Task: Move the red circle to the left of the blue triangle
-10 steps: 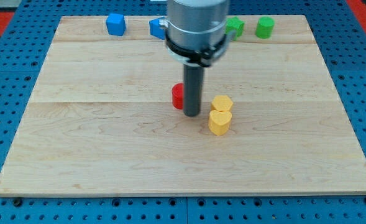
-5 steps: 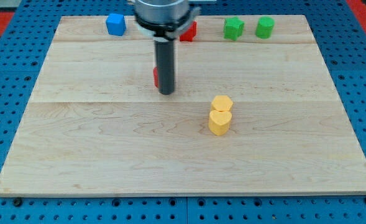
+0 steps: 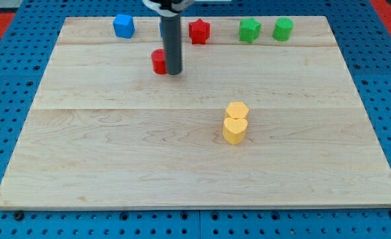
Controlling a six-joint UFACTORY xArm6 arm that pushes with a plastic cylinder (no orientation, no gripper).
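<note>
Tip point(image 3: 173, 72) of the straight dark rod set down on the pale wooden board point(image 3: 115, 159), touching the right side of the small red circle block point(image 3: 158, 61). No pincer fitted, so no spread or pinch to report. Red circle block below the board's top row: blue block point(image 3: 123, 26) at the view's left, red star block point(image 3: 199, 30), two green blocks point(image 3: 249, 29) point(image 3: 283, 28). Blue triangle hidden behind the rod. Two yellow blocks point(image 3: 235, 130) touching, near centre.

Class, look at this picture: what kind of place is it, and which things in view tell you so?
Probably a robotics lab bench: a wooden board lies on a blue perforated base, small coloured blocks such as the red circle sit on it, and my tip stands against that circle's right side.
</note>
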